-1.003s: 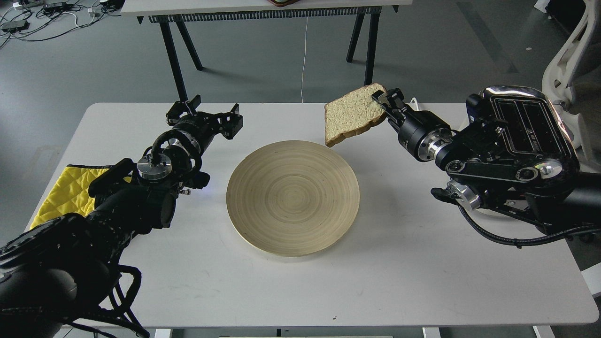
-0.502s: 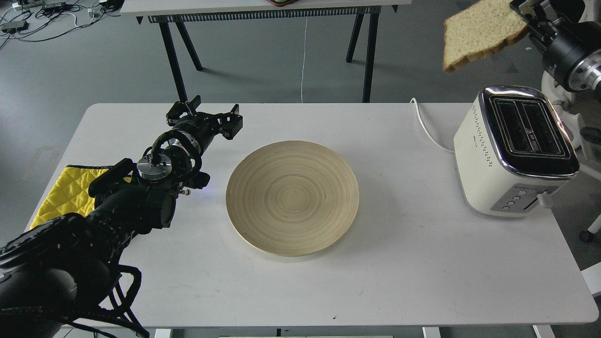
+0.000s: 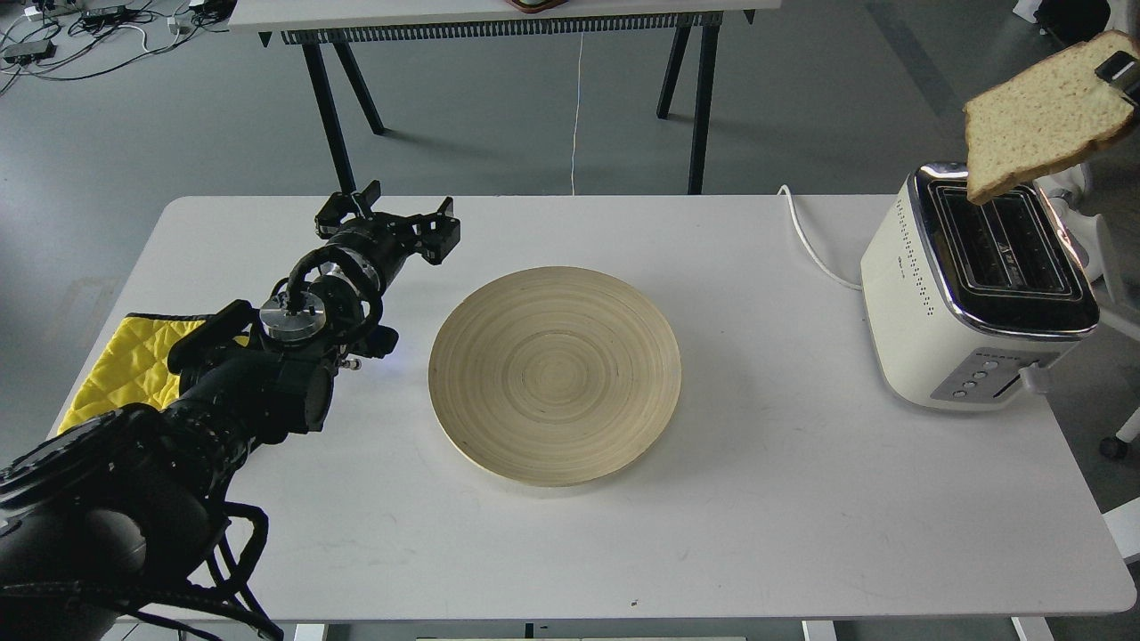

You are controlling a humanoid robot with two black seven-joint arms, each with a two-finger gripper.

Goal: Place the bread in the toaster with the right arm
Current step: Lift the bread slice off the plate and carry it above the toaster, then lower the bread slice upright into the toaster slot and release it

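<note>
The bread [image 3: 1042, 120] is a tan slice with a brown crust, held tilted in the air at the top right. Its lower corner hangs just above the far end of the toaster's slots. Only a finger tip of my right gripper [image 3: 1120, 68] shows at the right edge, clamped on the slice's upper right corner; the rest of the right arm is out of view. The cream-white toaster [image 3: 926, 303] stands on the table's right end, both slots empty. My left gripper [image 3: 390, 219] is open and empty, hovering over the table left of the plate.
An empty round bamboo plate [image 3: 554, 374] lies mid-table. A yellow quilted cloth [image 3: 120, 365] lies at the left edge under my left arm. The toaster's white cord [image 3: 806, 239] runs off the back edge. A second table [image 3: 499, 13] stands behind, and a white chair [image 3: 1104, 240] at the right.
The bread has moved right and up, from high left of the toaster to just above its slots. The right arm has slid almost out of view. The left arm has not moved.
</note>
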